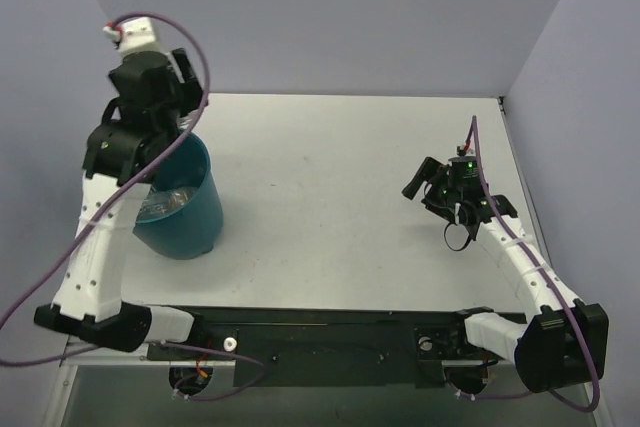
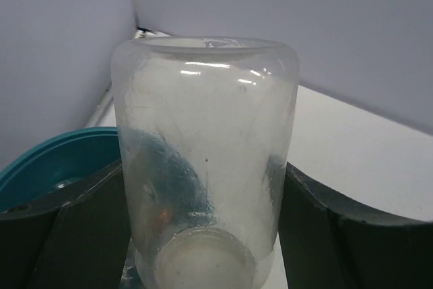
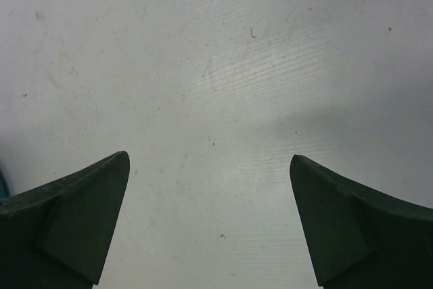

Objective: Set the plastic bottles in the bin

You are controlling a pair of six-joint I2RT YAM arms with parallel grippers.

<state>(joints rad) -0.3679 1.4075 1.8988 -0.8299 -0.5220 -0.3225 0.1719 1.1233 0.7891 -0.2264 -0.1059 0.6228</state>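
The left gripper [image 2: 203, 235] hugs a clear bottle [image 2: 206, 153] just over the bin [image 2: 54, 160]. The right gripper [image 3: 210, 221], far from the bin, is wide open and empty.

My overhead camera sits above and behind both arm bases, looking down and forward over the whole pale grey bench [image 1: 350, 177] to the back walls. The left wrist camera looks out along its own dark jaws. It is so close to the clear unlabelled plastic bottle [image 2: 206, 160] between them that the bottle fills the middle of my frame. The round teal-blue plastic bin [image 2: 57, 153] shows low on the left, and overhead too. The right wrist camera faces down, close to bare bench that the overhead view shares.
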